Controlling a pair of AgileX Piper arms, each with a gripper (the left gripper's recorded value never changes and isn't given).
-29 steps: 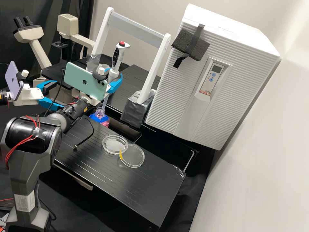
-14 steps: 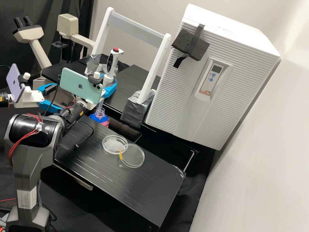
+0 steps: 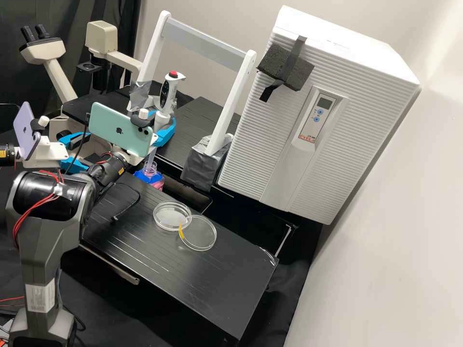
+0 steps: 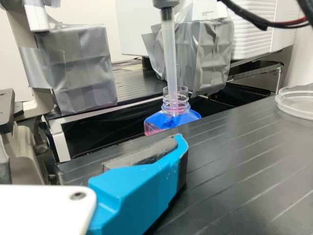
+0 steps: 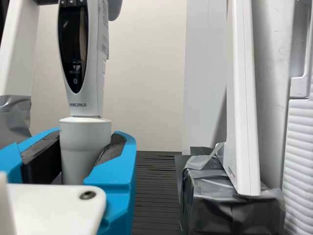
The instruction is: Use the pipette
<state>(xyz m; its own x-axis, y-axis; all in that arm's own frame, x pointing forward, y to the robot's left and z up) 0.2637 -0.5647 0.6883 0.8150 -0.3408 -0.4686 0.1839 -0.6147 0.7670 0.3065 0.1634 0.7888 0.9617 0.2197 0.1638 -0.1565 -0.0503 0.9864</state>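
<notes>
While my right claw (image 5: 73,156) pinches the pipette (image 5: 80,58), tip inside the bottle (image 4: 171,120) neck, I'd hold plumb and draw slowly.

The pipette (image 3: 167,94) stands nearly upright, tilted a little. It has a white body with a dark front panel and a red button on top. Its thick white collar is clamped between the blue fingers of the right gripper (image 5: 73,152). The long clear tip (image 4: 170,54) hangs straight down from it into the open neck of the bottle (image 4: 172,116). The bottle is small, clear and uncapped, with pink liquid inside, and it stands just past the far edge of the black board. Two clear dishes (image 3: 172,215) lie side by side on the board, their rims touching at a yellow mark, well apart from the bottle.
</notes>
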